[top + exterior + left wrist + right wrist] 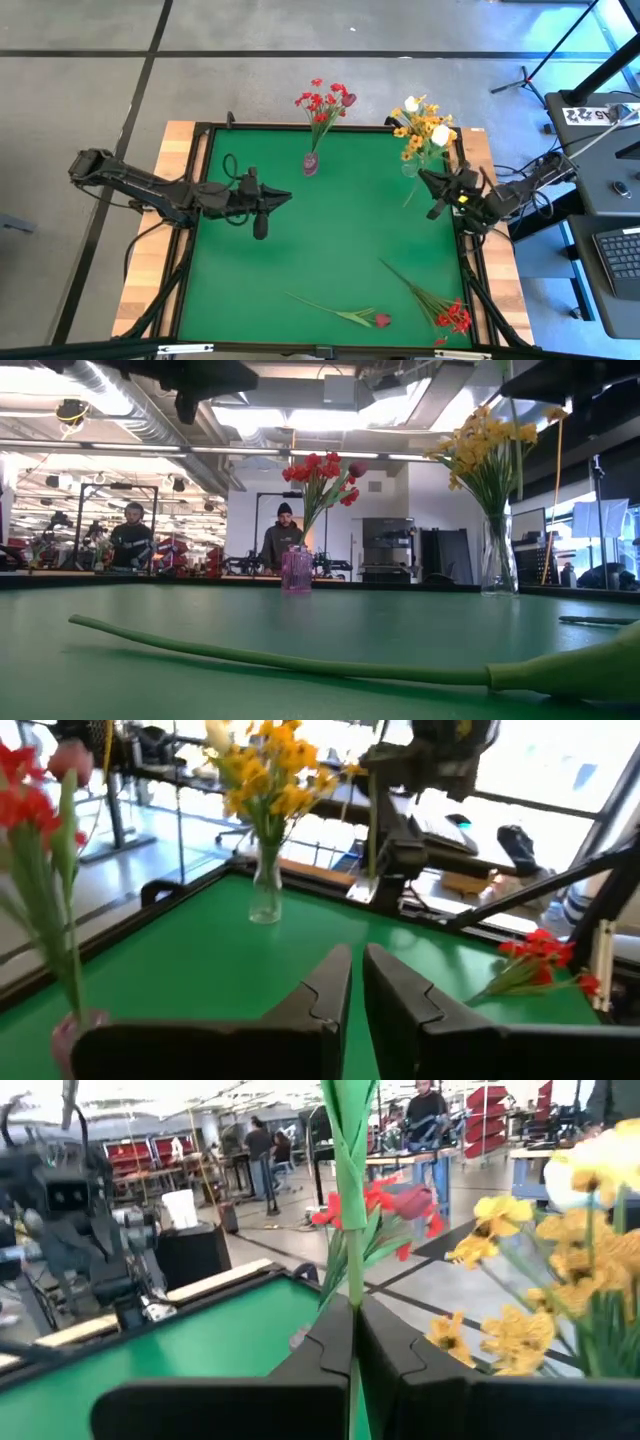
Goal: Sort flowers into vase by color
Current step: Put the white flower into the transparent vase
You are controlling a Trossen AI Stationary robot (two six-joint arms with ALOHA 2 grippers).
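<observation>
A pink vase (311,163) at the table's far edge holds red flowers (322,100). Right of it, a clear vase (410,168) holds yellow flowers (425,125). My right gripper (428,190) hovers just beside the clear vase, shut on a green flower stem (352,1230); that flower's blossom is outside the right wrist view. My left gripper (357,982) hangs over the table's left half, nothing between its fingers and only a narrow gap. A dark red bud flower (345,315) and a red cluster (452,317) lie flat near the front edge. My right gripper pinches the flower's green stem (352,1302) between its two fingers. The fingers point about level and lie across the stem, which runs upright through them. The flower is lifted clear of the table, its lower end (406,205) hanging below the fingers.
Black rails and wooden boards (185,150) frame the green table. The lying bud's stem (280,658) stretches across the low view's foreground. Open green mat lies in the table's middle (330,240). People stand in the room behind the table.
</observation>
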